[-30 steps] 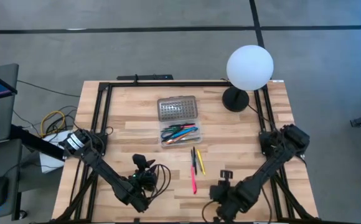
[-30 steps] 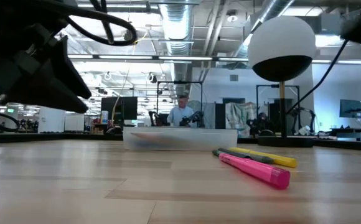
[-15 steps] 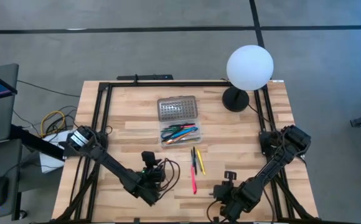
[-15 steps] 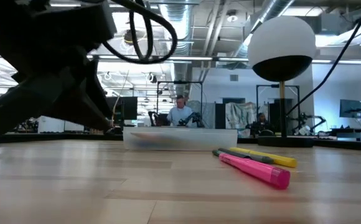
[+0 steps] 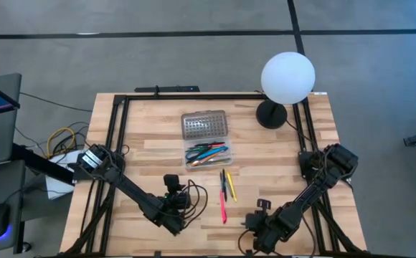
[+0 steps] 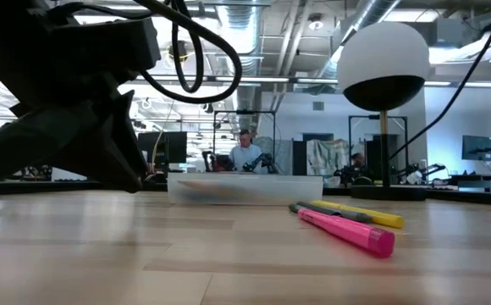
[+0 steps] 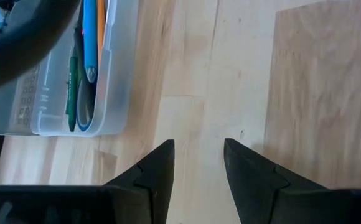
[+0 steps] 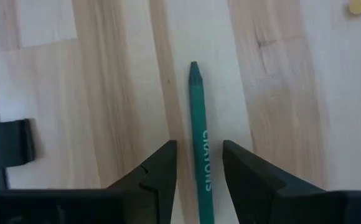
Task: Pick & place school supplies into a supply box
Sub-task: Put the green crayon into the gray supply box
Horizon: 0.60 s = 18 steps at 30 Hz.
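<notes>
Where the green crayon (image 8: pixel 200 143) runs out of frame between the parted right gripper (image 8: pixel 199 163), left gripper (image 7: pixel 198 163) parted over bare table (image 7: pixel 305 74), supply box (image 7: pixel 115 68) edge nearby.

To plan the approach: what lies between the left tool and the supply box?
Nothing: the left wrist view shows only bare table between the left tool and the supply box.
</notes>
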Each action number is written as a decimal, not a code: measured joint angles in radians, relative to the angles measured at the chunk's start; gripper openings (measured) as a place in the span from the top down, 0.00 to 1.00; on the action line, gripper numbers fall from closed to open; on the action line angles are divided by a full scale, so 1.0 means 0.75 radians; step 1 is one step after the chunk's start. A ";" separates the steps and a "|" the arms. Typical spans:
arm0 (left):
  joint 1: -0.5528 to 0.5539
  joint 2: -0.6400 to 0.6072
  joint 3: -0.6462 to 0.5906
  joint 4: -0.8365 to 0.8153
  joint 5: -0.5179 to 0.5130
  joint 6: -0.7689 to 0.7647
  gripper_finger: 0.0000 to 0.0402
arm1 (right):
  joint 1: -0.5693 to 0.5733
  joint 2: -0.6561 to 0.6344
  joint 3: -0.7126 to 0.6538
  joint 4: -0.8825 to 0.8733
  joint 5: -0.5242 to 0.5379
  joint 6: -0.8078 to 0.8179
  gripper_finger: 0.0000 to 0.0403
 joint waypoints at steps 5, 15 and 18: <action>0.000 0.000 0.000 -0.001 0.000 0.001 0.66 | -0.022 -0.005 -0.018 0.012 -0.032 0.041 0.71; 0.000 0.000 0.000 -0.002 0.003 0.003 0.66 | -0.030 -0.004 -0.019 -0.029 -0.031 -0.019 0.98; 0.000 0.000 0.000 -0.002 0.022 0.004 0.66 | -0.032 -0.003 -0.019 -0.030 -0.028 -0.061 0.96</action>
